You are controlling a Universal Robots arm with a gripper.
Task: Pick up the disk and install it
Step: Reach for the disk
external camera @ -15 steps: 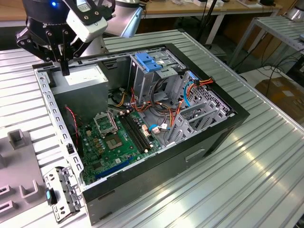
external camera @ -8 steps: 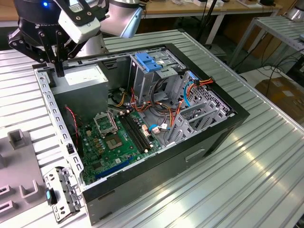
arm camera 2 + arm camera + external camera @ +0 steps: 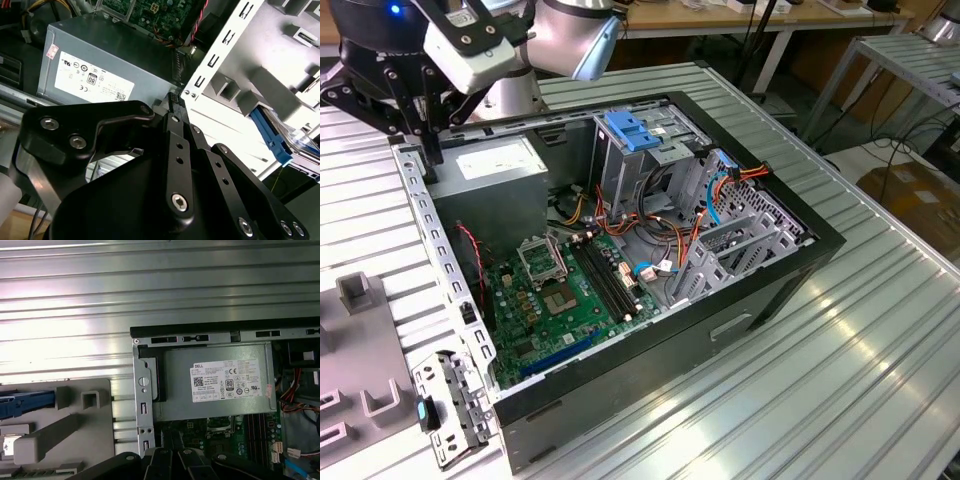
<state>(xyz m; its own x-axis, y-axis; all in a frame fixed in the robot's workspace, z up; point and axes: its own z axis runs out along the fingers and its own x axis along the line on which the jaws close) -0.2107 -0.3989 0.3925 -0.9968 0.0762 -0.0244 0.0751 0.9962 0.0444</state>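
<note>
The disk shows partly in both wrist views: its blue carrier frame (image 3: 29, 402) lies on a grey moulded fixture (image 3: 75, 425) beside the computer case, and the blue edge (image 3: 271, 131) shows again with a shiny face behind it. My gripper (image 3: 428, 165) hangs over the back corner of the open case (image 3: 800, 250) at the exterior view's left, above the perforated side rail (image 3: 425, 235) and next to the power-supply box. The black fingers (image 3: 173, 102) stand together with nothing between them.
A grey power-supply box (image 3: 495, 160) with a white sticker fills the case corner under my gripper. A grey drive cage with a blue latch (image 3: 632, 130) stands at the back. Motherboard (image 3: 560, 295), orange and blue cables (image 3: 720, 185) and a loose metal bracket (image 3: 448, 405) are nearby.
</note>
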